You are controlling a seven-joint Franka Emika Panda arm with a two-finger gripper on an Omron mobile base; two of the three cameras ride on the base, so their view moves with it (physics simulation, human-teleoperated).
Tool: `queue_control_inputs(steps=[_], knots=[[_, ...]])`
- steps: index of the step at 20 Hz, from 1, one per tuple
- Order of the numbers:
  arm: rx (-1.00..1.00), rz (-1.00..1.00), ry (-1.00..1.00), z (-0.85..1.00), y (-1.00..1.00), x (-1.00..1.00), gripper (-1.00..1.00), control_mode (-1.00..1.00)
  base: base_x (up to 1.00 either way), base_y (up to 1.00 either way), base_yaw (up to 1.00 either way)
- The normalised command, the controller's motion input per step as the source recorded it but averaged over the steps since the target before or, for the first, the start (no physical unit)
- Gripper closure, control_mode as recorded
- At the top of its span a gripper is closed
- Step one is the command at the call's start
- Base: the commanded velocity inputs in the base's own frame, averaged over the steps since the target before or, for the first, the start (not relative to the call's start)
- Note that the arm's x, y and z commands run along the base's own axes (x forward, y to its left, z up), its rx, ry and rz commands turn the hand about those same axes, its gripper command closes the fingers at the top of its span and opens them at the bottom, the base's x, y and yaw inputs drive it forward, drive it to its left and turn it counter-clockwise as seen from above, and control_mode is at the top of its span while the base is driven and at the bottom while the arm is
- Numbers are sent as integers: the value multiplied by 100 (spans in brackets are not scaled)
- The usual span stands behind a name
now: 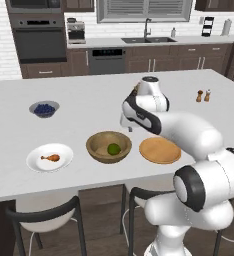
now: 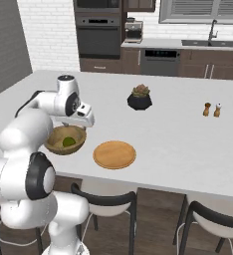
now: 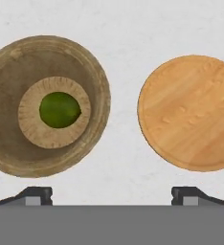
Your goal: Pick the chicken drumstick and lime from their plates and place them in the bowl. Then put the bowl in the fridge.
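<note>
The lime (image 3: pixel 60 109) lies at the bottom of the brown wooden bowl (image 1: pixel 95 146), which stands near the counter's front edge. To its right is the tan wooden plate (image 1: pixel 160 150), bare. The chicken drumstick (image 1: pixel 51 158) rests on the white plate (image 1: pixel 36 164) to the left of the bowl. My gripper (image 1: pixel 130 127) hangs above the counter just behind the gap between bowl and wooden plate. It is open, with nothing between its fingertips (image 3: pixel 36 194). In the right base view the gripper (image 2: pixel 77 121) sits just over the bowl (image 2: pixel 54 145), beside the wooden plate (image 2: pixel 114 154).
A small grey bowl of blueberries (image 1: pixel 44 109) stands at the back left of the counter. A dark potted plant (image 2: pixel 139 98) and salt and pepper shakers (image 1: pixel 203 95) stand further back. Stools (image 1: pixel 46 217) are tucked under the front edge.
</note>
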Motion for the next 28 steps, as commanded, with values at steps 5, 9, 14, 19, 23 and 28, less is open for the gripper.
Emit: queue_control_inputs(steps=[5, 9, 14, 19, 23, 28], knots=[[1, 0, 0, 39, -74, -31, -100, -100, 0, 0, 0], [0, 2, 0, 3, -65, -28, -100, -100, 0, 0, 0], [-1, 0, 0, 0, -23, -12, -100, 100, -3, 0, 0], [0, 0, 0, 0, 0, 0, -100, 100, 0, 78, -1], [0, 0, 0, 0, 0, 0, -100, 100, 0, 98, 0], [0, 0, 0, 0, 0, 0, -100, 100, 7, 40, 0]])
